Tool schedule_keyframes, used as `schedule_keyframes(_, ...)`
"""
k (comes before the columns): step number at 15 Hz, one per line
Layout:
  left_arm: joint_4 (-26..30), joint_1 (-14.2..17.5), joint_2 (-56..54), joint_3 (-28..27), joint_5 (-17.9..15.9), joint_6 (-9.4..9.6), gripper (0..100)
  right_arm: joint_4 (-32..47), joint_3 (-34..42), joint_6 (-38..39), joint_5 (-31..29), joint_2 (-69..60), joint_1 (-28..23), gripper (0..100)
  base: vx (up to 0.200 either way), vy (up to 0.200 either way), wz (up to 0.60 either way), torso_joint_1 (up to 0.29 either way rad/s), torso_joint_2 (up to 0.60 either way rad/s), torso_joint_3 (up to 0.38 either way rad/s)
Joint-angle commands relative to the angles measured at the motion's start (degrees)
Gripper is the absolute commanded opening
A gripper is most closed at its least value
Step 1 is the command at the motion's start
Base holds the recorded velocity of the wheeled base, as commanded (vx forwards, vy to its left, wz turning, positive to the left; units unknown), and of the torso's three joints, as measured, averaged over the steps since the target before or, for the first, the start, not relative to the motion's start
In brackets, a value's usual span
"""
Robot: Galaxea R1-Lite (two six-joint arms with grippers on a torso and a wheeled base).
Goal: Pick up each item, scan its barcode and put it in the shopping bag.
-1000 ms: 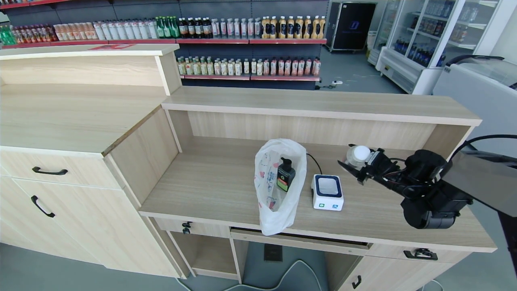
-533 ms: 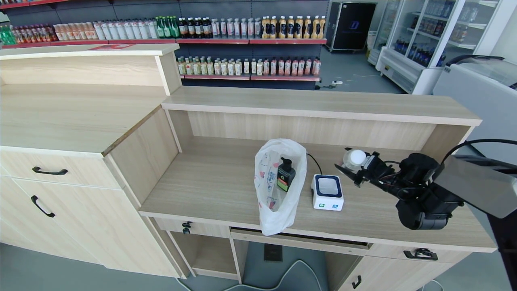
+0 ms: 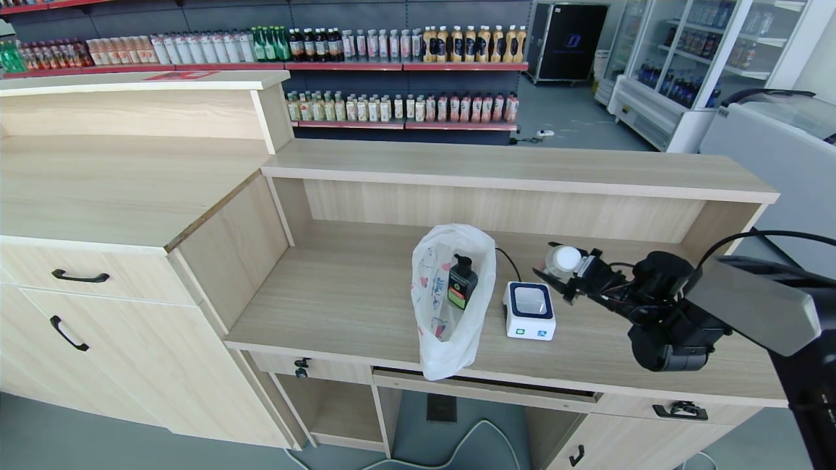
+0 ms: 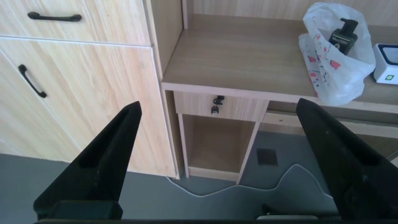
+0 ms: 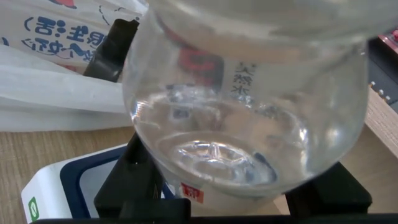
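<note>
My right gripper (image 3: 563, 273) is shut on a clear water bottle with a white cap (image 3: 562, 260), held just above and to the right of the white barcode scanner (image 3: 529, 309) on the counter. In the right wrist view the bottle's clear base (image 5: 249, 118) looms close, with the scanner (image 5: 81, 183) beneath it. A white shopping bag (image 3: 450, 294) stands left of the scanner with a black pump bottle (image 3: 461, 283) inside. My left gripper (image 4: 217, 168) hangs open higher than and in front of the counter, far from the bag (image 4: 336, 50).
The wooden counter (image 3: 353, 294) has a raised back ledge (image 3: 522, 170) behind the items and a taller cabinet (image 3: 117, 196) on the left. A cable (image 3: 508, 260) runs from the scanner toward the back. Shelves of drinks (image 3: 392, 46) stand far behind.
My right gripper has carried the water bottle leftward and slightly down, closer to the scanner. The bag and scanner have stayed put.
</note>
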Motion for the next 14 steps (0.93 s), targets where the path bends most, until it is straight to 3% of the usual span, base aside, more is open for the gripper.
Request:
schedule_keyframes(1, -0.01, 0.0, 0.0, 0.0, 0.0, 0.02, 100, -0.06, -1.34, -0.03, 0.02, 1.06, 0.74, 0, 0.0, 0.0, 0.0, 0.0, 0.0, 0.0)
schedule_keyframes(14, -0.01, 0.0, 0.0, 0.0, 0.0, -0.07, 100, -0.06, -5.21, 0.06, 0.28, 4.66, 2.5, 0, 0.0, 0.0, 0.0, 0.0, 0.0, 0.0)
